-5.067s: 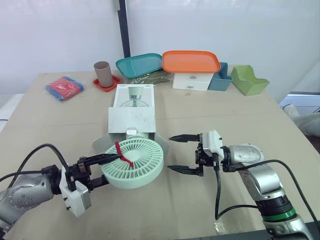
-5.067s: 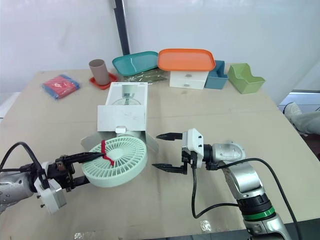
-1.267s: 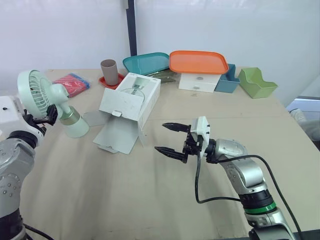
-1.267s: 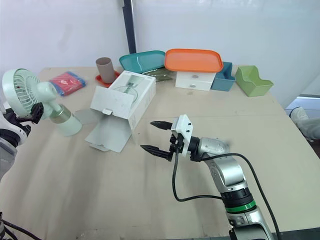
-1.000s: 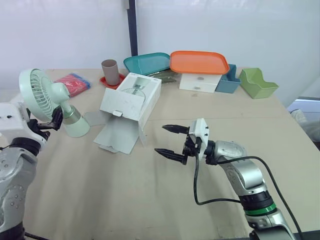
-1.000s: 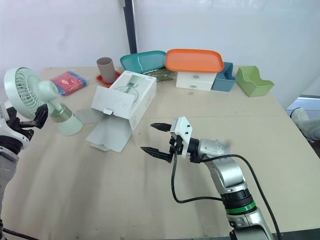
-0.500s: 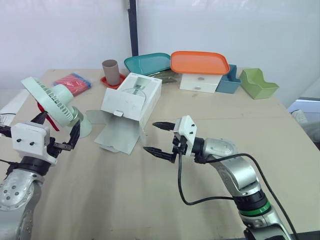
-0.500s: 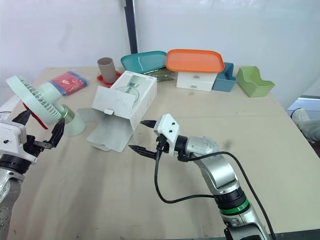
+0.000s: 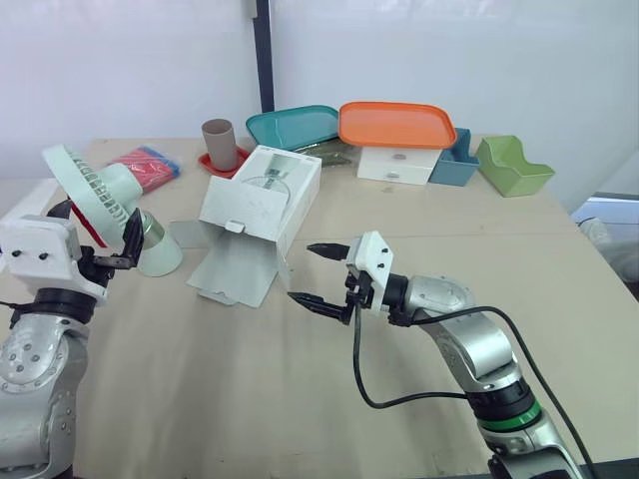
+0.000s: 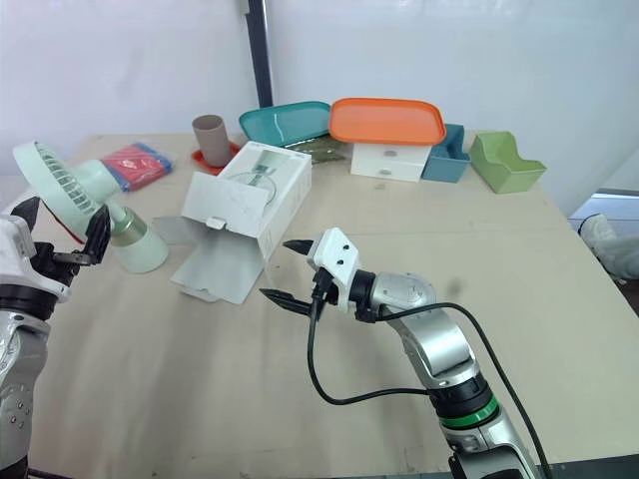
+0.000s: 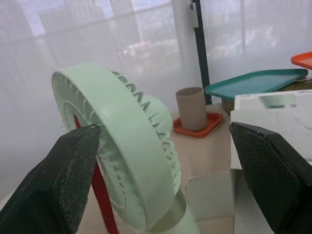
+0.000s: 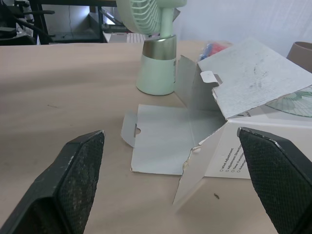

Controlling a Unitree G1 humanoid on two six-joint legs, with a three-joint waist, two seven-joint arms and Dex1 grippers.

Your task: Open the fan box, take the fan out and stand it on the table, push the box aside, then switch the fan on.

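- Right arm (image 9: 471,339): rounded silver-grey metal shells, with a green ring (image 9: 510,417) between black bands.
- Thin black cable (image 9: 357,371) looping from wrist to forearm.
- Right gripper (image 9: 302,272): two black pointed fingers on a white boxy mount (image 9: 374,261).
- Left arm (image 9: 30,371): silver-grey; left gripper (image 9: 97,228) on a white block (image 9: 38,249).
- Finger pads (image 11: 73,178): black, finely grained.

Left pincer (image 9: 97,228) held high, fingers spread wide, right pincer (image 9: 302,272) stretched forward, fingers apart, elbow bent
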